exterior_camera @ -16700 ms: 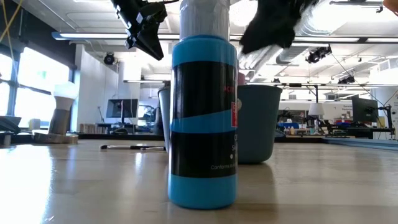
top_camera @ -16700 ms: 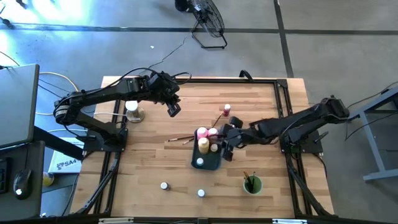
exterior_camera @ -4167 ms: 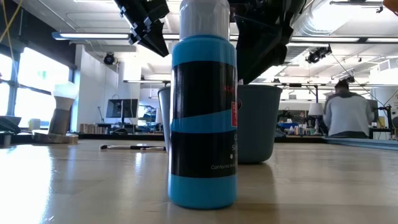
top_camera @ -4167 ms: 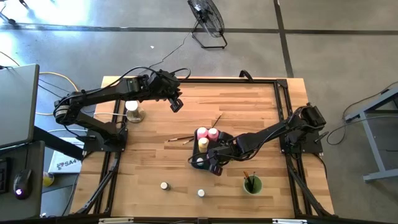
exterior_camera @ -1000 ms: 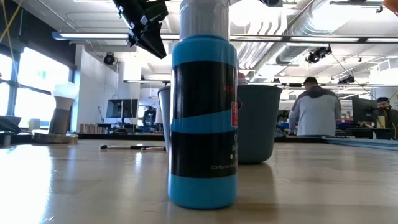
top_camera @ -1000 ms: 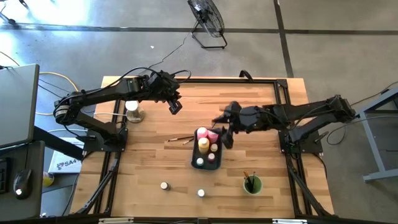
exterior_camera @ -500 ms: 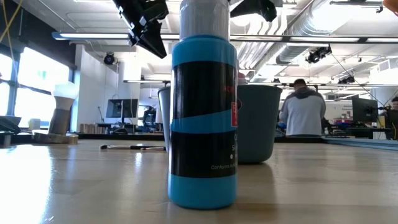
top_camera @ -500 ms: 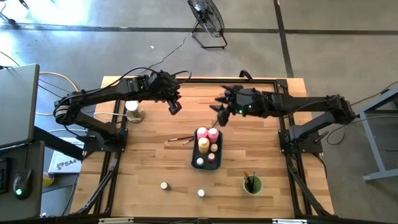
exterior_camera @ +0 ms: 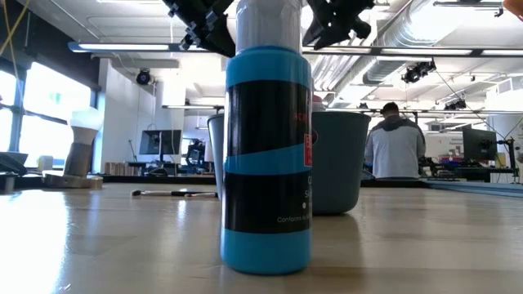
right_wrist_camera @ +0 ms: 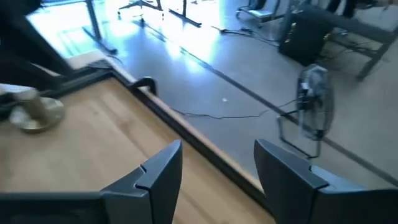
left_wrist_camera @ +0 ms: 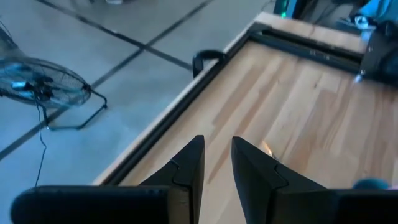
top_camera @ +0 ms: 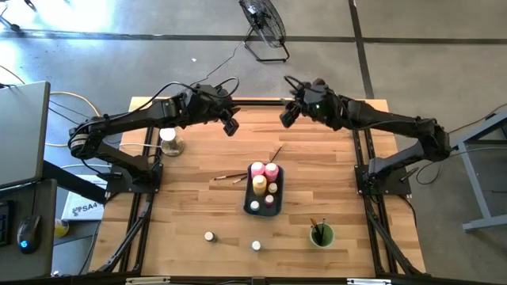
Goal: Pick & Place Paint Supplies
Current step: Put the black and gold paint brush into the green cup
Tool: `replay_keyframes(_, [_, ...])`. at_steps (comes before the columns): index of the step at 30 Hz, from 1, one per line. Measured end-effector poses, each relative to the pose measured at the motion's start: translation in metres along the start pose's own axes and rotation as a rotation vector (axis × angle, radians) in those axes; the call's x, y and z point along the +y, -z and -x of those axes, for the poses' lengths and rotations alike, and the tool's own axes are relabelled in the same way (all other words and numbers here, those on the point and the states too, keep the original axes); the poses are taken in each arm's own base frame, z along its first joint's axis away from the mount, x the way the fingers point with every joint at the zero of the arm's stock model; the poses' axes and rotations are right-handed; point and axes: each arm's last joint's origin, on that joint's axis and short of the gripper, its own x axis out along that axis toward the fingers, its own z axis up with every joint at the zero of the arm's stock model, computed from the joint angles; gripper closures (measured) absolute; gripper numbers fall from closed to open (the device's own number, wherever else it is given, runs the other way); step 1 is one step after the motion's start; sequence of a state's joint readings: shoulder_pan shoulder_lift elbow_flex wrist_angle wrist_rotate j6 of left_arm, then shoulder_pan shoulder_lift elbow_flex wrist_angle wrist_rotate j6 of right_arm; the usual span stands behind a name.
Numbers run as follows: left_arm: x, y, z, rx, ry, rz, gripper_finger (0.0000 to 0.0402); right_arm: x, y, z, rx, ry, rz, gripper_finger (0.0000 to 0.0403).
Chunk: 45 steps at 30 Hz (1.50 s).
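Above far edge, right gripper (top_camera: 287,115) open, empty

Both arms reach over the far edge; left gripper (top_camera: 230,127) seems narrowly parted, right gripper (top_camera: 287,116) wide.

Arms: two dark, slender jointed arms are showing black housings from base to wrist.
Cables: thin black cables are looping along the left arm and arching over both wrists.
Left gripper (left_wrist_camera: 216,163): two black, wedge-shaped fingers are tapering to blunt tips.
Right gripper (right_wrist_camera: 216,169): broader black fingers are showing angular, stepped edges.
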<state>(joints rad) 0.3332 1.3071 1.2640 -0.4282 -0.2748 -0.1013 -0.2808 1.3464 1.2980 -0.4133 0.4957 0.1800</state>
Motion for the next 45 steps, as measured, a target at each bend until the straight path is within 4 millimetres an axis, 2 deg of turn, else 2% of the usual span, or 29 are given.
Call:
replay_keyframes(7, [0.000,-0.004,0.000,-0.038,-0.003,0.011,0.0325,-0.019,-0.003,-0.009,0.014,0.019,0.138,0.0209])
replay_keyframes(18, [0.000,-0.003,0.000,-0.035,-0.006,0.010,0.0325,-0.043,0.006,-0.019,0.138,-0.152,0.366,0.0209])
replay_keyframes(23, [0.000,-0.002,0.000,-0.025,-0.010,-0.012,0.0325,-0.059,0.020,-0.020,0.301,-0.279,0.326,0.0209])
replay_keyframes(30, [0.003,-0.002,0.000,-0.025,-0.090,-0.092,0.0325,-0.062,0.026,-0.018,0.403,-0.392,0.081,0.0214])
replay_keyframes(35, [0.005,-0.002,0.000,-0.018,-0.151,-0.096,0.0325,-0.052,0.034,-0.032,0.477,-0.449,-0.003,0.0263])
replay_keyframes(43, [0.005,0.004,0.000,0.033,-0.151,-0.112,0.0325,-0.031,0.055,-0.068,0.576,-0.482,0.004,0.0389])
replay_keyframes(45, [0.005,0.005,0.000,0.049,-0.152,-0.118,0.0325,-0.028,0.062,-0.076,0.616,-0.498,-0.013,0.0396])
